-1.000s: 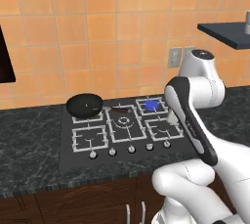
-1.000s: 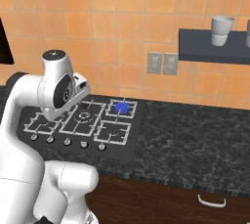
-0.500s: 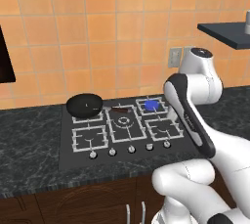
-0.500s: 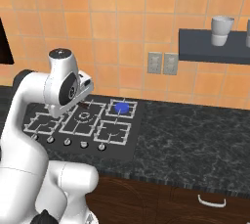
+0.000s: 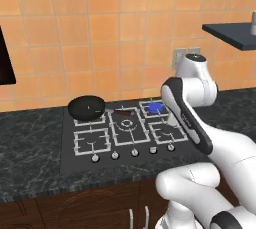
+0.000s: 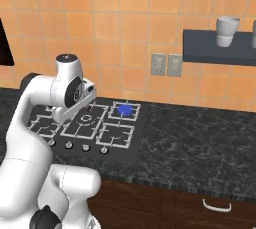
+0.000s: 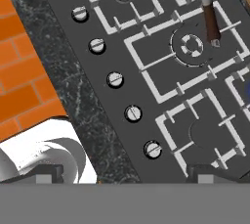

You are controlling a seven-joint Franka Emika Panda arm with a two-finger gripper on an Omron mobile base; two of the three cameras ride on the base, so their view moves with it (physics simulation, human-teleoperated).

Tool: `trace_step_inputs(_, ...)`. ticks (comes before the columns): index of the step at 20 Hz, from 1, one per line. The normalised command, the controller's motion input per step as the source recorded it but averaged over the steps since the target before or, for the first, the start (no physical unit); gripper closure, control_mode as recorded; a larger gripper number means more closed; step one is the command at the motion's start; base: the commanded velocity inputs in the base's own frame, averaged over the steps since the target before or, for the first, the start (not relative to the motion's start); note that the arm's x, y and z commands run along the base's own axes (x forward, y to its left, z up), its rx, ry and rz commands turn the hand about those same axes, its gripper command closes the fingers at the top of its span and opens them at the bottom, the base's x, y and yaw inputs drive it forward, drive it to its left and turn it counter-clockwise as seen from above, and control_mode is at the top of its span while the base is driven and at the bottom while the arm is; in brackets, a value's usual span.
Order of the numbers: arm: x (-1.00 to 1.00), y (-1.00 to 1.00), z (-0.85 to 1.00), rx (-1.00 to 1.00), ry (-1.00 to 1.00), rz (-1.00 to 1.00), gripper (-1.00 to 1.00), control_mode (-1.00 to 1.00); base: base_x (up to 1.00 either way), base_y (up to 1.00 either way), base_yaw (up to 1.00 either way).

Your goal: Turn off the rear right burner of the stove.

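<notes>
the flat black five-burner gas stove (image 5: 70,148) with pale-grey wire grates sits sunk into the dark speckled stone counter (image 6: 200,143), below an orange tiled wall (image 5: 100,48). the small round rear right burner (image 5: 155,107) glows bright blue in its square grate at the stove's back right corner — lit, and just beside the larger middle burner with concentric rings (image 7: 190,46). a row of five small silver slotted knobs (image 7: 114,79) runs along the stove's front edge; in the hand view they cross the picture on a slant. a black round frying pan (image 5: 86,106) rests on the rear left grate, its brown handle (image 7: 211,20) reaching toward the middle burner.

the white arm's two-finger gripper (image 7: 122,173) hangs above the front right part of the stove, apart from every knob. its two dark fingertips (image 7: 209,173) show at the bottom of the hand view, set wide apart with nothing between them.

a white cup (image 6: 227,31) stands on a dark wall shelf (image 6: 200,48) — well right of the stove.
</notes>
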Motion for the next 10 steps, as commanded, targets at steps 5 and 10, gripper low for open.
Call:
trace_step_inputs(5,0.0,0.23,-0.35,-0.06,0.03,0.08,-1.0,-1.0,0.0,0.0,0.0)
trace_step_inputs(10,0.1,0.28,-0.5,-0.04,0.1,0.09,-1.0,-1.0,0.0,0.0,0.0)
